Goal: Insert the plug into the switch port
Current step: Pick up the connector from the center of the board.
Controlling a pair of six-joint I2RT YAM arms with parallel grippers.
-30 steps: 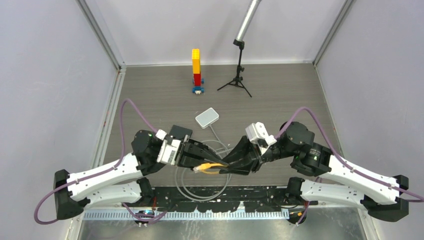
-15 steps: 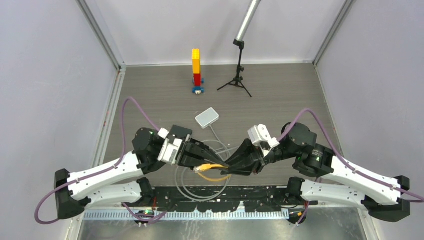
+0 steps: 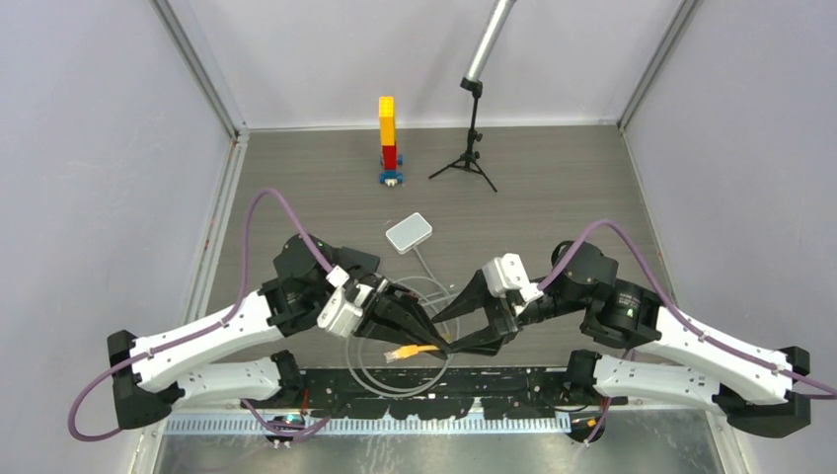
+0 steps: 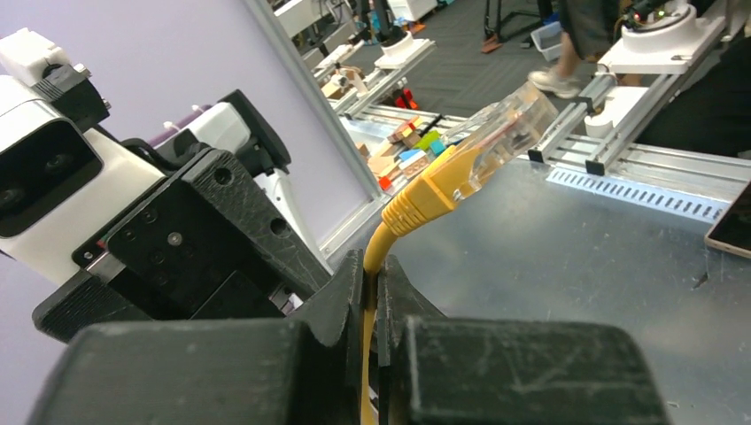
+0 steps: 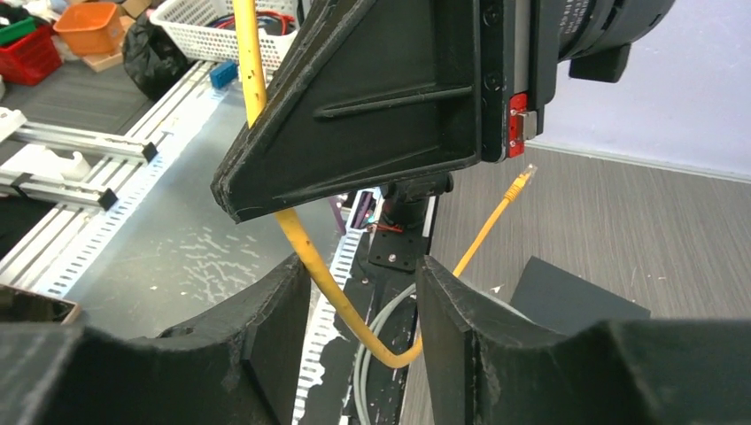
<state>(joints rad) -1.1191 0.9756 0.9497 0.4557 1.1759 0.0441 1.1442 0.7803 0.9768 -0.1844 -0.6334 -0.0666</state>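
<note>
A yellow cable (image 4: 400, 212) is pinched between the fingers of my left gripper (image 4: 372, 266), which is shut on it. Its clear plug (image 4: 509, 119) sticks out past the fingertips, up and to the right. From above, the left gripper (image 3: 434, 339) and right gripper (image 3: 446, 331) meet tip to tip over the yellow cable (image 3: 419, 349). My right gripper (image 5: 363, 274) is open, and the cable's loop (image 5: 341, 297) sags between its fingers without being clamped. The white box (image 3: 409, 233) lies farther back. Its switch port does not show from above.
A grey cable (image 3: 434, 286) runs from the white box into a coil under both grippers. A brick tower (image 3: 387, 138) and a small tripod (image 3: 470, 148) stand at the back. Another plug end of the yellow cable (image 5: 522, 175) hangs beyond my right fingers.
My right gripper closed near the yellow cable, then opened again. The left arm swung its wrist, carrying the cable toward the near edge.
</note>
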